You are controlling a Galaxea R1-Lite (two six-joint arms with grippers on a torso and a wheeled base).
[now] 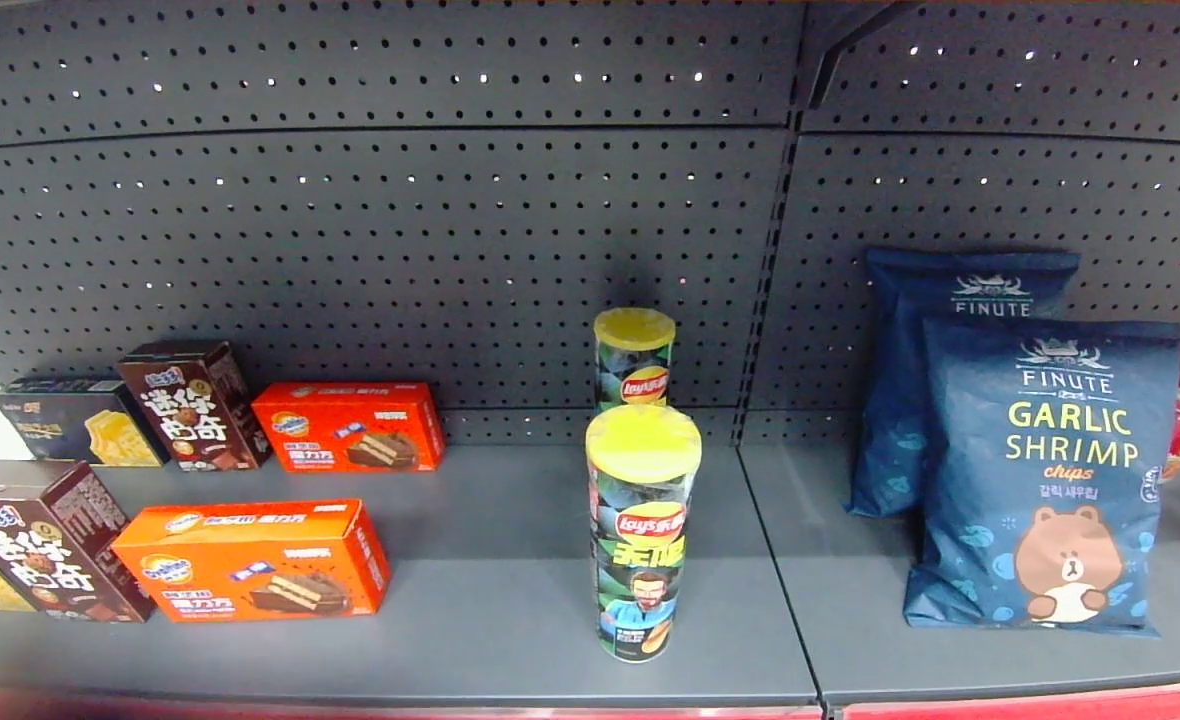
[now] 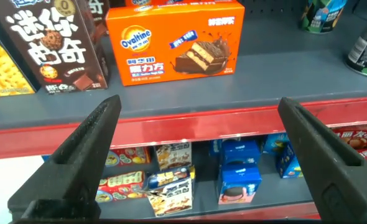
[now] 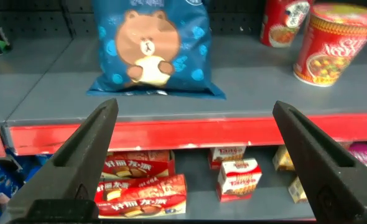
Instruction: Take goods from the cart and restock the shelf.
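left jaws are held spread wide and empty, low before the shelf [image 1: 490, 600] edge, facing the orange box [image 2: 174, 40]. right jaws likewise spread, facing the blue chips bag [image 3: 149, 46]. lower-tier packets [image 2: 236, 177] are caught by the wrist views. the red noodle cup [image 3: 333, 40] is cut off in the head view.

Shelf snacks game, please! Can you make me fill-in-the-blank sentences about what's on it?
The lid of the front chip can is ____.
The bear on the front blue bag is coloured ____.
The front wafer box is coloured ____.
The left gripper and right gripper both stand ____.
Missing words: yellow, brown, orange, open.
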